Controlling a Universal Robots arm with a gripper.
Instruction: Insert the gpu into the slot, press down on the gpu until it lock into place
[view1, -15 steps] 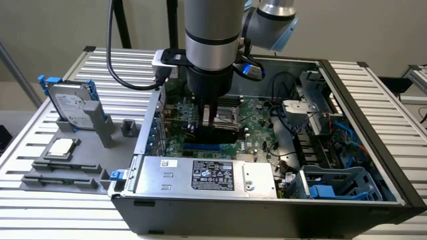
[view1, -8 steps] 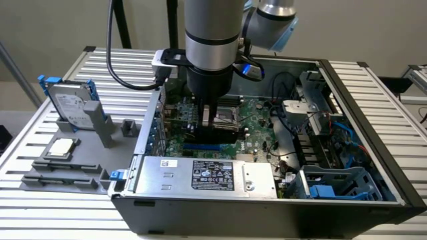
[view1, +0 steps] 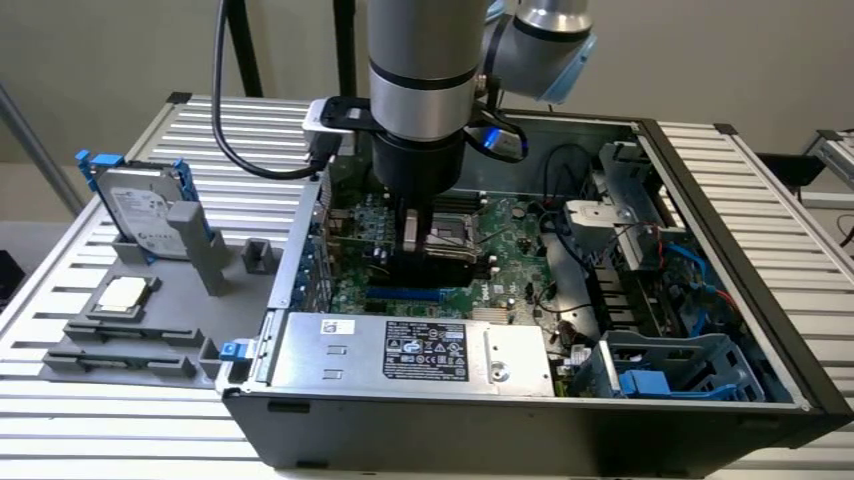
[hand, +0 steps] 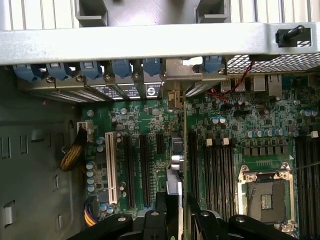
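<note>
Nearest in the exterior view: dark front wall of the open case (view1: 534, 430), set on a slatted table (view1: 134, 430). Just behind that wall, inside, a silver box (view1: 400, 350), lying flat. Past the box, the blue slot (view1: 400, 295), running along the green board (view1: 527, 235). Right above it, the gpu (view1: 451, 262), standing on edge, black face toward the camera, lower edge down at the slot; cannot tell whether seated or only resting there. Clamped from above by the gripper (view1: 424, 250), reaching straight down into the case.

Seen from the wrist: gpu edge-on, black fingers (hand: 202, 220) closed against its two faces, metal bracket (hand: 172, 87) at its far end meeting the rear wall among a row of blue clips (hand: 120, 67). On one flank of the gpu, black memory strips (hand: 215, 170), then the open socket (hand: 267, 195). On the other flank, more long connector strips (hand: 127, 170), black and one white.

Above the gripper, the grey arm (view1: 420, 60), upright. Farther back in the case, cables (view1: 567, 165) and a grey metal cage (view1: 621, 190) by the far wall. Well apart, at the exterior view's left, a drive (view1: 140, 215) with blue rails, upright in a grey rack (view1: 207, 255) on the table.
</note>
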